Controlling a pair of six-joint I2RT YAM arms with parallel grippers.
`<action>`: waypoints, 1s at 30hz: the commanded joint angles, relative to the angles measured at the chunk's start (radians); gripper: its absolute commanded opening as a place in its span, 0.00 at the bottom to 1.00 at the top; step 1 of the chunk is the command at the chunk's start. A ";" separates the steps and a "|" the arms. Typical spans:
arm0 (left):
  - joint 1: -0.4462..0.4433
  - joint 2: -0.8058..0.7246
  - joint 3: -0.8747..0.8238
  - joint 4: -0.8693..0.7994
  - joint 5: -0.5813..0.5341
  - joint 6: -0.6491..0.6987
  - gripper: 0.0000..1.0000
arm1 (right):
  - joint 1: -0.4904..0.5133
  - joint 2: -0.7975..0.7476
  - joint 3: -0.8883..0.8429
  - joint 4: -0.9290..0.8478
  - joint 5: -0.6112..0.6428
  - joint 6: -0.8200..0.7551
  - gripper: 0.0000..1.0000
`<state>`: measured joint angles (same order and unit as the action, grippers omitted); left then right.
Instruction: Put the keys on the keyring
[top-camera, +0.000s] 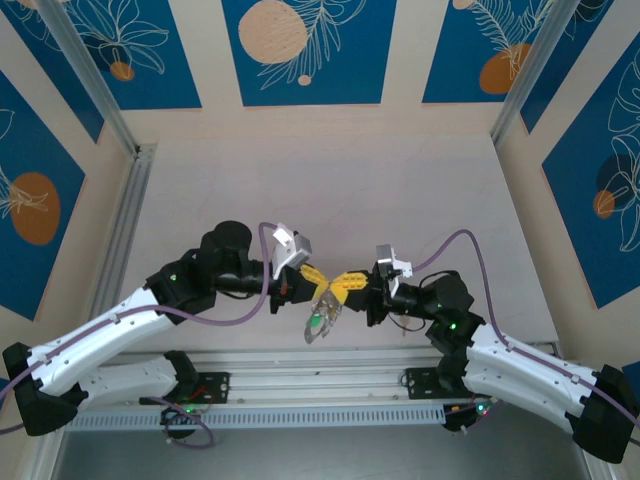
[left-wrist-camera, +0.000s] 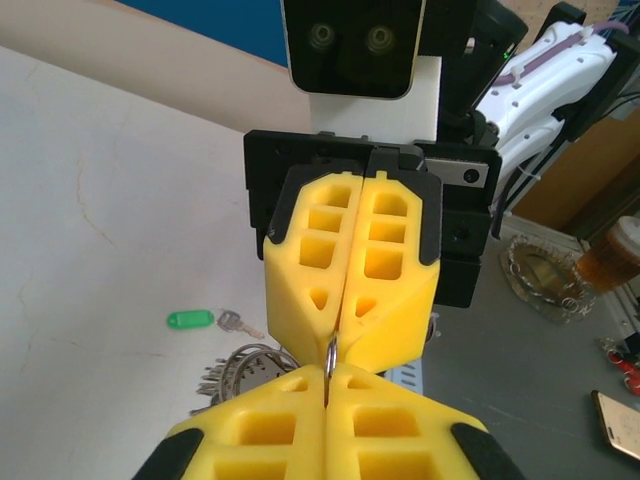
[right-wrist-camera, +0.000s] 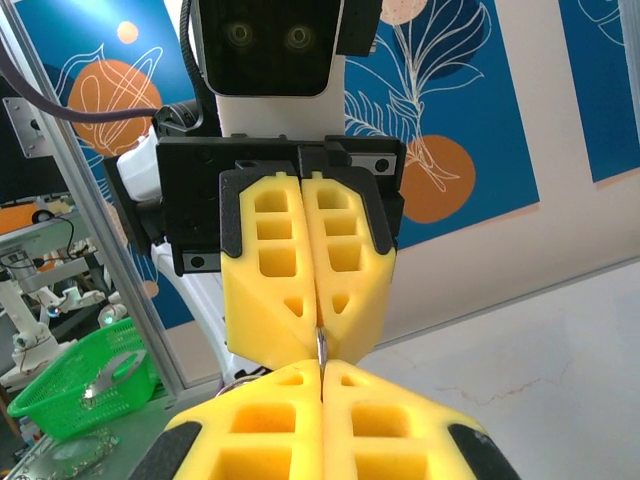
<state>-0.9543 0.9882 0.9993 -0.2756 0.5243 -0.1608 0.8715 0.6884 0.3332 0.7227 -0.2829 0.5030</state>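
- Left gripper (top-camera: 313, 275), yellow-padded two-finger type: fingers pressed together, clamped on the thin round pale wire keyring (left-wrist-camera: 329, 353).
- Right gripper (top-camera: 350, 281), same yellow-padded type: fingers likewise together, clamped on the keyring wire (right-wrist-camera: 320, 345).
- The two grippers meet tip to tip above the near middle of the white table (left-wrist-camera: 100, 200), with the wire pinched between both pairs of pads.
- The rest of the keyring hangs below the meeting point, with a bunch of small silver keys (left-wrist-camera: 215, 380) on its loops.
- One small silver key with a bright green oval plastic tag (left-wrist-camera: 190, 320) is seen by the hanging bunch. Whether it is joined to the ring cannot be told.
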 joint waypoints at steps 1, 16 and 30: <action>-0.004 -0.012 -0.016 0.023 0.027 -0.015 0.03 | 0.010 -0.020 0.004 0.095 0.038 0.011 0.00; -0.004 -0.021 0.097 -0.234 -0.034 0.093 0.00 | 0.024 -0.069 0.179 -0.489 0.087 -0.178 0.27; -0.006 0.148 0.357 -0.679 -0.006 0.273 0.00 | 0.031 -0.045 0.322 -0.878 0.006 -0.346 0.45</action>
<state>-0.9543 1.1229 1.3022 -0.8402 0.4797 0.0490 0.8932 0.6304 0.6243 -0.0593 -0.2432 0.2031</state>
